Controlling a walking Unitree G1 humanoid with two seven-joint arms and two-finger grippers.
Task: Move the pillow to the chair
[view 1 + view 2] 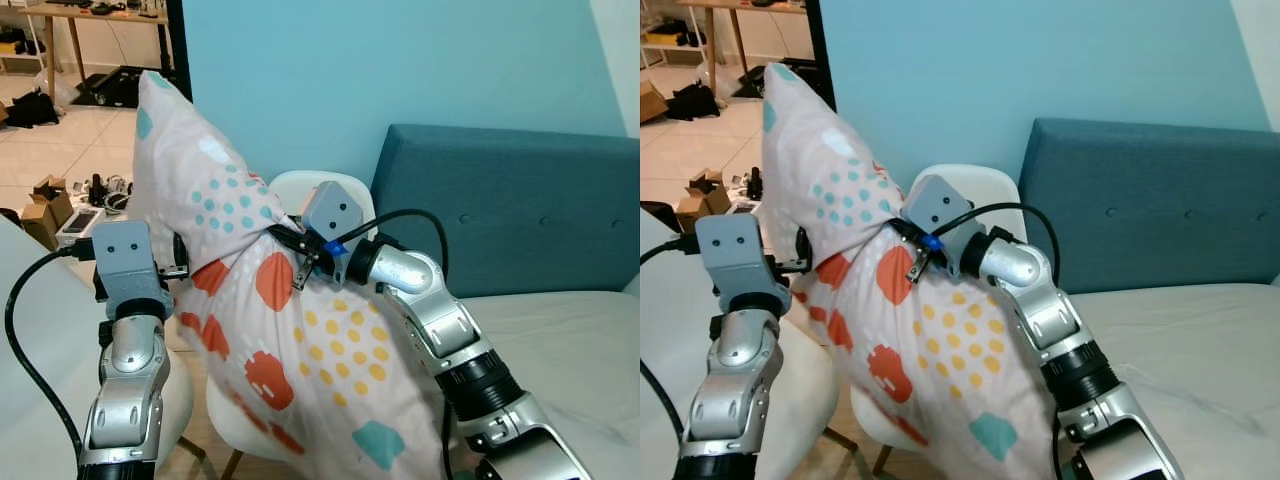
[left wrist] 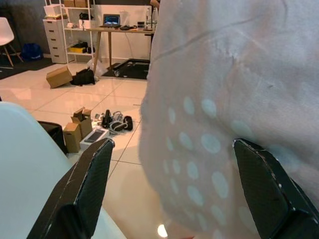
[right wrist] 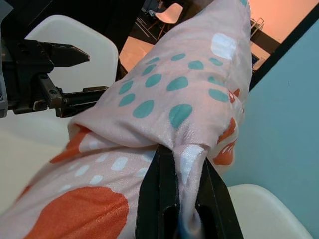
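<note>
The pillow (image 1: 250, 310) is pale pink with teal, orange and yellow dots, held upright and tilted in front of a white chair (image 1: 300, 190). My right gripper (image 1: 290, 235) is shut on a bunched fold of fabric at the pillow's middle; the right wrist view shows its fingers (image 3: 159, 189) pinching that fold. At the pillow's left side my left gripper (image 1: 183, 258) is open. In the left wrist view its fingers (image 2: 94, 169) stand wide apart, with the pillow (image 2: 224, 99) close in front of them. The chair's seat is mostly hidden behind the pillow.
A second white chair (image 1: 30, 330) stands at my left, close to the left arm. On the right a teal headboard (image 1: 500, 210) backs a white mattress (image 1: 570, 340). Cardboard boxes and small clutter (image 1: 50, 205) lie on the tiled floor, with a desk (image 1: 90, 15) further back.
</note>
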